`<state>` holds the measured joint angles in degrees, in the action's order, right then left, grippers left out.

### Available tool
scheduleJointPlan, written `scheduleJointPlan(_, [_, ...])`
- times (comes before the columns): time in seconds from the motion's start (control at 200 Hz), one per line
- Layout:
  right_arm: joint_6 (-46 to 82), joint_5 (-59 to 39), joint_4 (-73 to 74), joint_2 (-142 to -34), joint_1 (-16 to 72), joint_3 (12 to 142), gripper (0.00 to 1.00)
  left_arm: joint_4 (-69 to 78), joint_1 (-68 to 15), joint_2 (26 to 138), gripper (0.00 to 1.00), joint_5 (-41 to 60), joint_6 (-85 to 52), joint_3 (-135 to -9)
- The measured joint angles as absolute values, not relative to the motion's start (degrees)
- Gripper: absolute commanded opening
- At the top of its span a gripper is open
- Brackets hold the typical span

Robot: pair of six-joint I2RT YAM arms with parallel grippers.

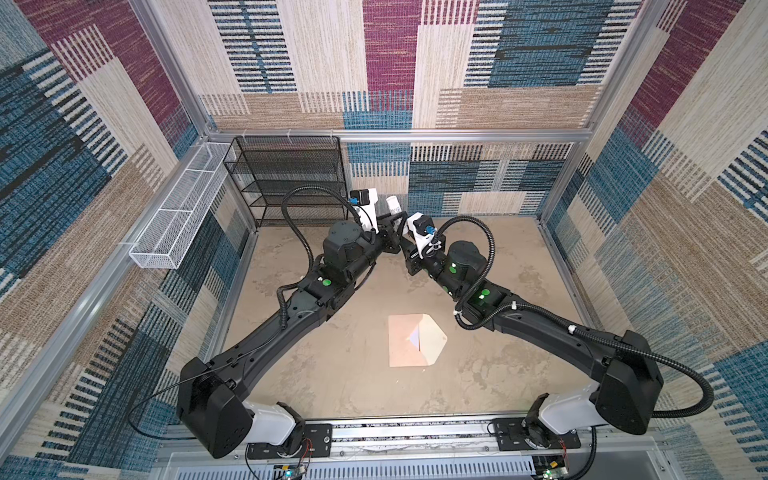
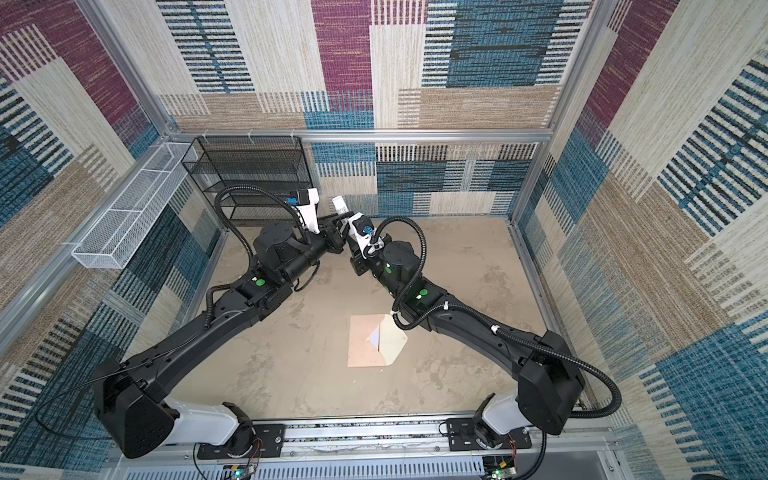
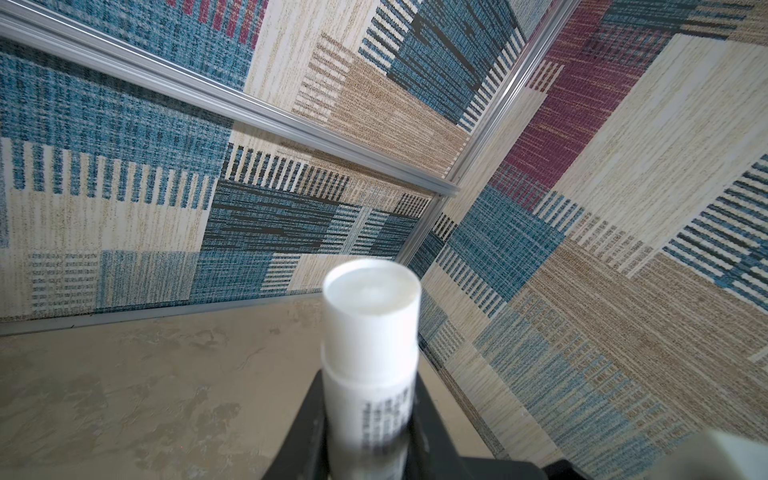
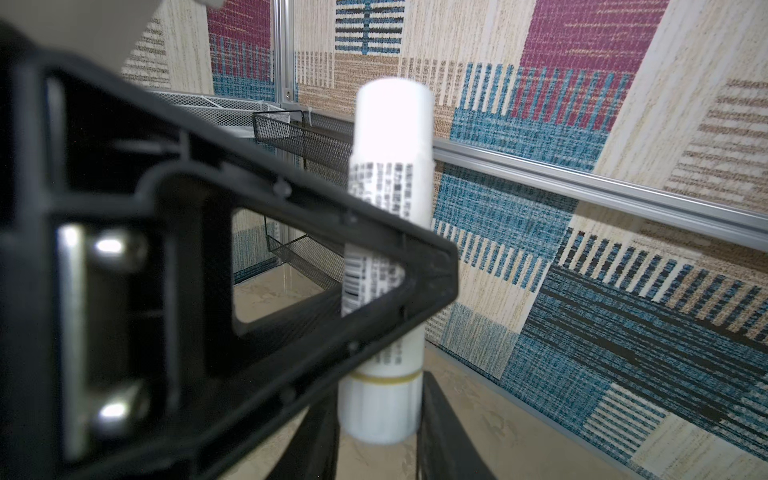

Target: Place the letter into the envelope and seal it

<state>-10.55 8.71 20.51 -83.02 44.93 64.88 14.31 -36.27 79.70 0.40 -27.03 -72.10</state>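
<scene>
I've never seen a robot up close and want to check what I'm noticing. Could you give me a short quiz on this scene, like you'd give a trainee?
1. True or false: the envelope on the table is sealed, with its flap folded shut.
2. What is clamped in the left gripper? A) the letter B) a white tube C) the envelope
3. In both top views, in which corner of the workspace does the black mesh rack stand?

Key
1. False: the flap lies open.
2. B.
3. The back left corner, against the back wall.
</scene>
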Motion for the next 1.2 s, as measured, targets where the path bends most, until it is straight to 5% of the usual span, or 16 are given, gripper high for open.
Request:
scheduleJointPlan(0.826, [-10.9,5.5,14.3,-81.4,44.8,66.0,0.22,16.1,-36.1,77.7,0.0,3.1,-28.6,-68.4])
scheduleJointPlan(1.202, [-1.4,-16.6,8.6,-75.9,38.1,65.2,0.2,23.4,-32.3,75.0,0.0,20.2,-35.2,-63.6])
